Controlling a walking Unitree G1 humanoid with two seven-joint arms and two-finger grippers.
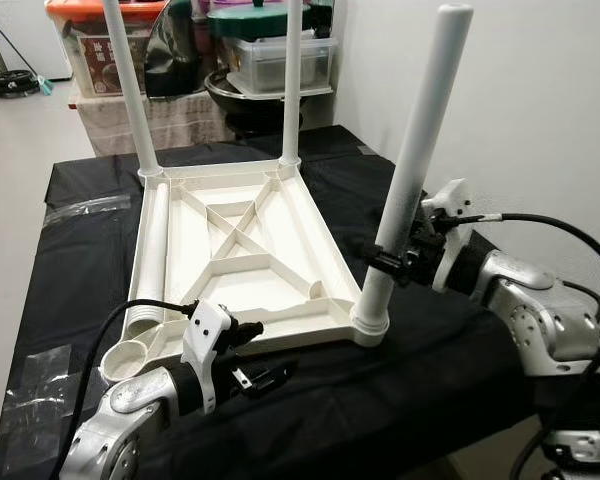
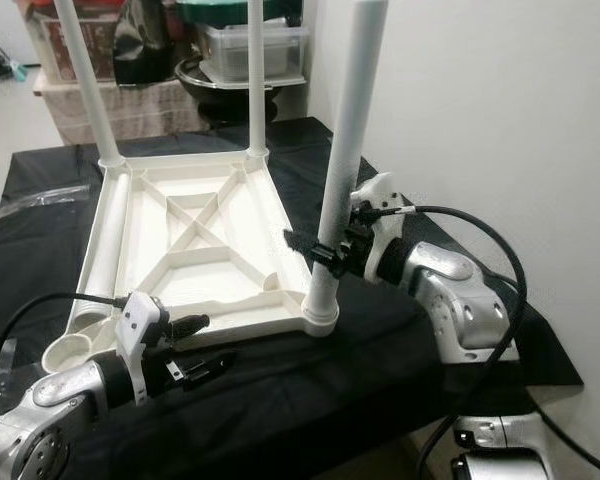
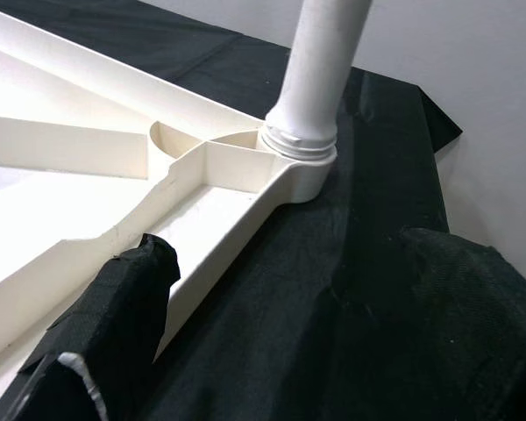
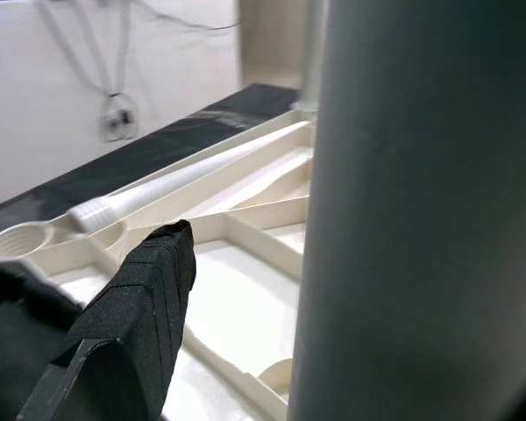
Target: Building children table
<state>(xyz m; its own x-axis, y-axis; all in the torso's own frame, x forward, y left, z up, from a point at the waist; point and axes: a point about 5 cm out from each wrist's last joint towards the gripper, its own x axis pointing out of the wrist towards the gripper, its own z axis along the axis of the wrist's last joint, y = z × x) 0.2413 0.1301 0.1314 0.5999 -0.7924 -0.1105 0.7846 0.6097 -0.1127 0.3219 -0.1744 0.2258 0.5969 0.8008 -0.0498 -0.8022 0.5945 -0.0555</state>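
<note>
Upturned white tabletop (image 1: 190,250) on black cloth; our right gripper (image 1: 392,262) pinches the near-right leg (image 1: 420,160) low, left gripper (image 1: 250,372) spread beside the rim; plastic looks light, stiff, slick.

White leg (image 3: 323,66) upright in tabletop (image 3: 96,189) corner socket — black cloth (image 3: 359,289) beneath; left gripper's fingers (image 3: 127,307) apart.

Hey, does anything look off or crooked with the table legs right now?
Yes, though the near right leg stands straight, like the two far legs. The right tool grips it low. A fourth leg lies loose inside the tabletop, its corner socket empty.
</note>
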